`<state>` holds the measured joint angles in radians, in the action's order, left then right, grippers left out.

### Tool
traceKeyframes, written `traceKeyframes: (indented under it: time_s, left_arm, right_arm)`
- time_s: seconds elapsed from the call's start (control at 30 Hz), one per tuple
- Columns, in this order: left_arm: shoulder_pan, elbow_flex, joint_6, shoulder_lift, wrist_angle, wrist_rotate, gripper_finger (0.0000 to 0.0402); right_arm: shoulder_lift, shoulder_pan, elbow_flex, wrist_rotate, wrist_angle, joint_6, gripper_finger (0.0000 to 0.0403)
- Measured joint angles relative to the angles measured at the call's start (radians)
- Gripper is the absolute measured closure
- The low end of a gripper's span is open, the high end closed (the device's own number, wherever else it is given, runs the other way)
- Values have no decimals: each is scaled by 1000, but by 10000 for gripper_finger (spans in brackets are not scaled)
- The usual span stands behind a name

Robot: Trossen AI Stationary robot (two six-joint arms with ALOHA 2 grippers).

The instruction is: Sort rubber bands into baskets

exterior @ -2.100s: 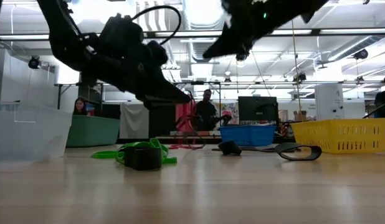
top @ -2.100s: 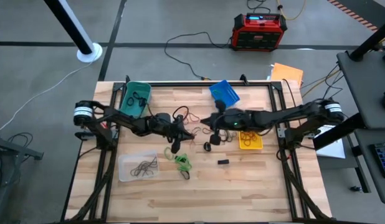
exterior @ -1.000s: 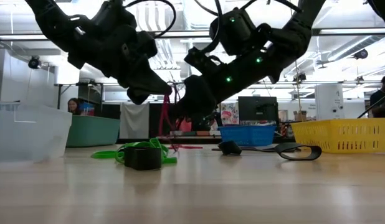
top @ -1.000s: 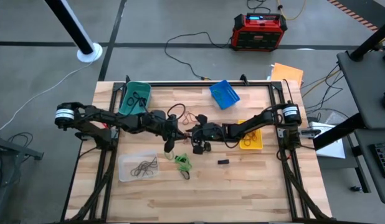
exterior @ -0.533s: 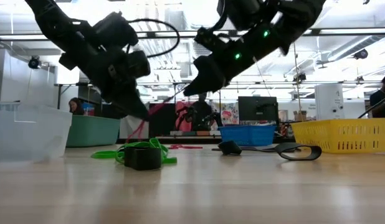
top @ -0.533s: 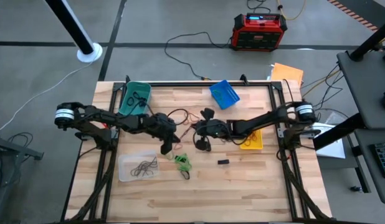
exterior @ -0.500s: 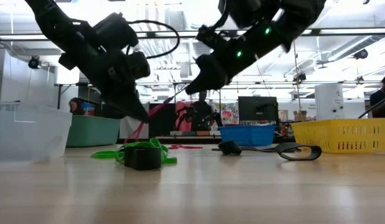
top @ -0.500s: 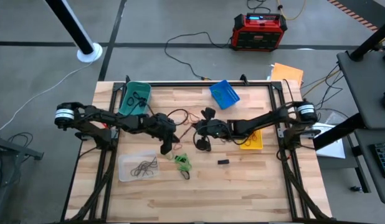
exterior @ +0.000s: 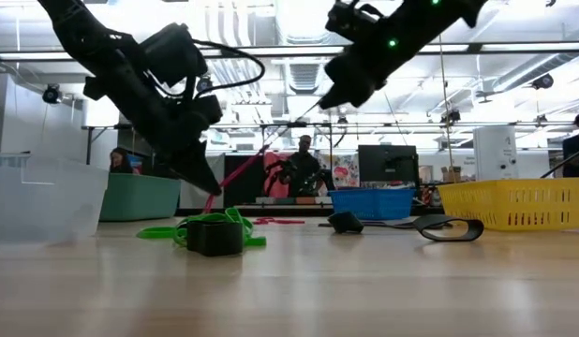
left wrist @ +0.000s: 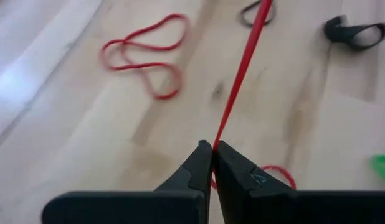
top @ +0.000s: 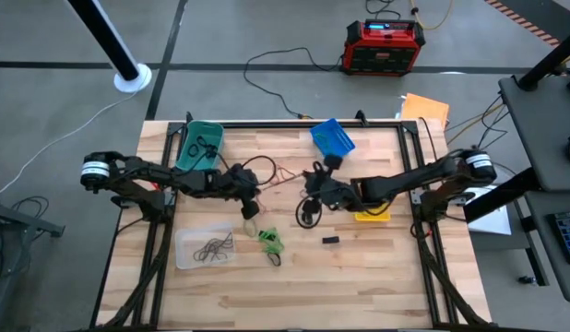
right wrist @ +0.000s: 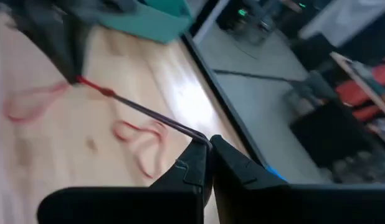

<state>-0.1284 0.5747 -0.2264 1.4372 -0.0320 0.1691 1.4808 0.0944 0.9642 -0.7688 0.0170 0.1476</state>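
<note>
Mid-tabletop, twd the far edge: my left gripper (left wrist: pixel 211 149) & right gripper (right wrist: pixel 208 148), both clenched, stretch a red rubber band (left wrist: pixel 242 74) linked to a dark one taut betw. them, axis running left-right.

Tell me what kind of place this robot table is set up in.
Probably an open lab or workshop. The wooden table stands on a bare grey concrete floor with cables trailing to a red power unit, and behind it are ceiling strip lights, desks with a monitor and people.

Light: bright, even overhead | low view backlit | right wrist blurred
</note>
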Motion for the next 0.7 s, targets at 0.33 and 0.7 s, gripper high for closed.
traceKeyframes:
  time_s: [0.33, 0.7]
  left_arm:
    - [0, 7, 15, 2, -128, -25, 360]
    - [1, 52, 82, 1, -206, -77, 286]
  right_arm:
    - [16, 3, -18, 54, 17, -124, 394]
    - [105, 3, -15, 63, 78, -120, 394]
